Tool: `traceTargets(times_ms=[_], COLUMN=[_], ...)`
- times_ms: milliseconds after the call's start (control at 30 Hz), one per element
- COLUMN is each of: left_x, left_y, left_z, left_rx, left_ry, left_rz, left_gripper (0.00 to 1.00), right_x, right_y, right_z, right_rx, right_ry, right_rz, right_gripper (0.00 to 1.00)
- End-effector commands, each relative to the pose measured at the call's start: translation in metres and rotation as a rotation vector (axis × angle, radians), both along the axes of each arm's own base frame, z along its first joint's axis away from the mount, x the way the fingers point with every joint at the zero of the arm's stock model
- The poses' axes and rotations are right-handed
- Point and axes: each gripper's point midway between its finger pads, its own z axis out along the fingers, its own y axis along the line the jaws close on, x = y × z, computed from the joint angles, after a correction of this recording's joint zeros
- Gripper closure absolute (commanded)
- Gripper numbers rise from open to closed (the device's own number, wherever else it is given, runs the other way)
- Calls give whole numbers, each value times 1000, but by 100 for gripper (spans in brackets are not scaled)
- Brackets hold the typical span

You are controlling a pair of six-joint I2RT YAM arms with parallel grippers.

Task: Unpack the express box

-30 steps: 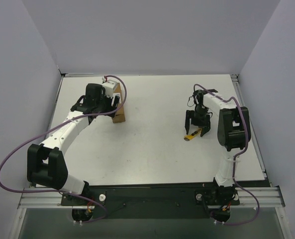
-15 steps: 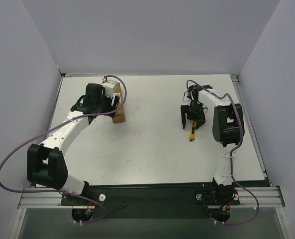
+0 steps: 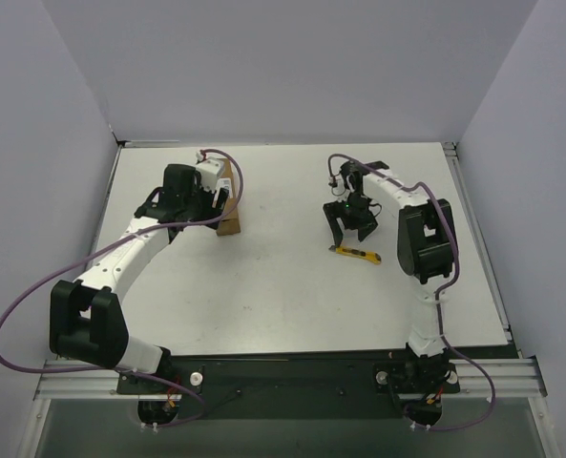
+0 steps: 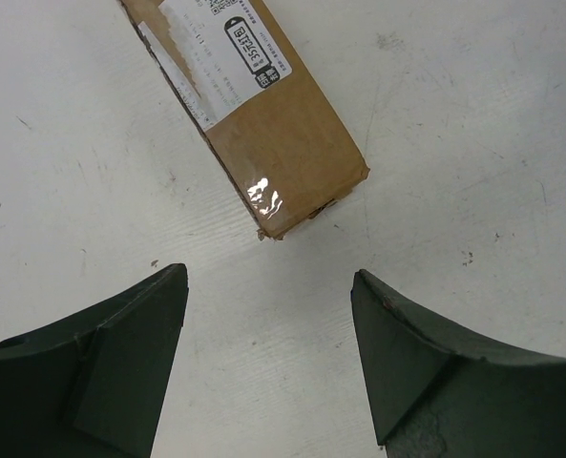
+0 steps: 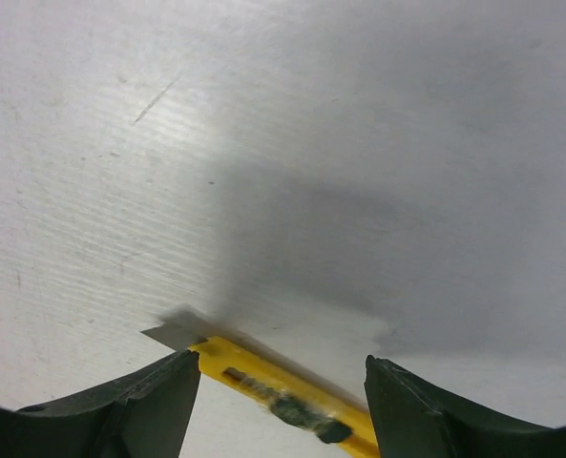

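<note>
The express box [image 4: 260,112] is a brown carton with a white label, lying on the white table just ahead of my left gripper [image 4: 268,286]. The gripper is open, empty and short of the box's near corner. In the top view the box [image 3: 230,221] is at the back left, partly under my left gripper [image 3: 218,194]. My right gripper [image 3: 346,229] is open, and the yellow-black utility knife [image 3: 356,253] lies on the table just in front of it. In the right wrist view the knife [image 5: 283,396], blade out, lies between my right gripper's [image 5: 281,361] open fingers without being clamped.
The white table [image 3: 283,296] has grey walls at the back and both sides. The arm bases and a black rail [image 3: 283,377] run along the near edge. Purple cables loop off both arms.
My right gripper has moved left and toward the back. The knife has turned from near upright in the view to lying crosswise and has shifted a little left. The left arm has hardly moved.
</note>
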Motion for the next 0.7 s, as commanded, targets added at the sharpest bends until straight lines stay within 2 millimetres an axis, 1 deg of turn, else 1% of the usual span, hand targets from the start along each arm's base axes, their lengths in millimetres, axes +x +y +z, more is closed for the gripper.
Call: traceTargets(times_ms=[0, 33, 67, 100, 133, 167, 200, 233, 300, 333, 433, 467, 500, 667], left_x=[8, 8, 8, 9, 10, 11, 11, 13, 13, 14, 14, 14, 14, 15], left_y=[2, 2, 3, 3, 3, 2, 0, -1, -3, -3, -9, -11, -10, -11], left_z=[20, 19, 18, 16, 17, 16, 16, 18, 18, 19, 20, 21, 20, 22], left_rx=[18, 25, 32, 42, 46, 51, 53, 50, 44, 39, 21, 18, 18, 26], left_ry=[-88, -87, -86, -81, -84, -83, -82, -87, -84, -84, -79, -76, -75, -76], left_rz=[-19, -25, -29, -36, -40, -54, -64, -69, -77, -76, -95, -98, -98, -106], left_gripper=[21, 21, 21, 21, 21, 21, 21, 21, 21, 21, 20, 20, 20, 20], right_x=[14, 14, 10, 5, -3, -8, -13, -25, -32, -31, -25, -20, -18, -14], right_y=[-25, -27, -27, -33, -36, -41, -44, -54, -64, -70, -71, -68, -67, -54], right_z=[37, 45, 50, 53, 55, 55, 62, 52, 48, 43, 35, 36, 33, 23], right_rx=[86, 112, 138, 153, 169, 171, 169, 152, 113, 91, 113, 125, 129, 134], right_ry=[-37, -42, -38, -27, -40, -43, -73, -52, -52, -51, -60, -80, -79, -95], right_rz=[128, 171, 218, 269, 381, 452, 522, 665, 775, 831, 839, 868, 884, 943], right_gripper=[28, 27, 25, 25, 25, 25, 27, 31, 35, 37, 38, 38, 38, 39])
